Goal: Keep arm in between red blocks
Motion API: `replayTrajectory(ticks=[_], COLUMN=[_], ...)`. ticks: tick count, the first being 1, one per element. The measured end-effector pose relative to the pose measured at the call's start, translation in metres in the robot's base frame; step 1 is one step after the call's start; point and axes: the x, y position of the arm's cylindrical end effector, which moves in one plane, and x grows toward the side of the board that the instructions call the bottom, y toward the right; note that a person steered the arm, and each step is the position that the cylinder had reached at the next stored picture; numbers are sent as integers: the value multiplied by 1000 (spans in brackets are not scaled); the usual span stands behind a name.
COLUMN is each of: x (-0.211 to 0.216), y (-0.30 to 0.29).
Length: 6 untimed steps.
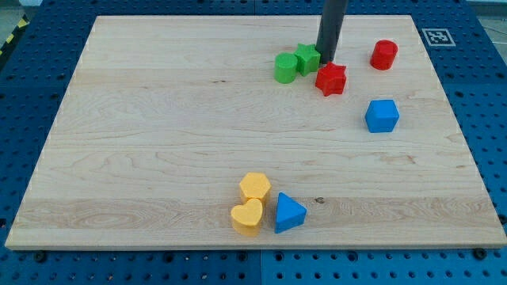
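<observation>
My tip (326, 62) is the lower end of a dark rod coming down from the view's top. It stands just above and left of the red star block (331, 79), close to touching it, and right beside the green star block (307, 58). The red cylinder block (384, 55) lies apart, further to the view's right of the tip. The tip is left of both red blocks, not between them.
A green cylinder block (286, 68) touches the green star's left. A blue cube block (382, 115) lies below the red cylinder. Near the bottom, a yellow hexagonal block (255, 187), a yellow heart block (247, 216) and a blue triangle block (290, 212) cluster together on the wooden board (158, 142).
</observation>
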Motion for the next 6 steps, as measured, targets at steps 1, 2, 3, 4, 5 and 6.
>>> replayTrajectory(ticks=[1,2,3,4,5,6], x=[0,0,0,-1,-1,1], y=[-14,-24,-25,-20,3,27])
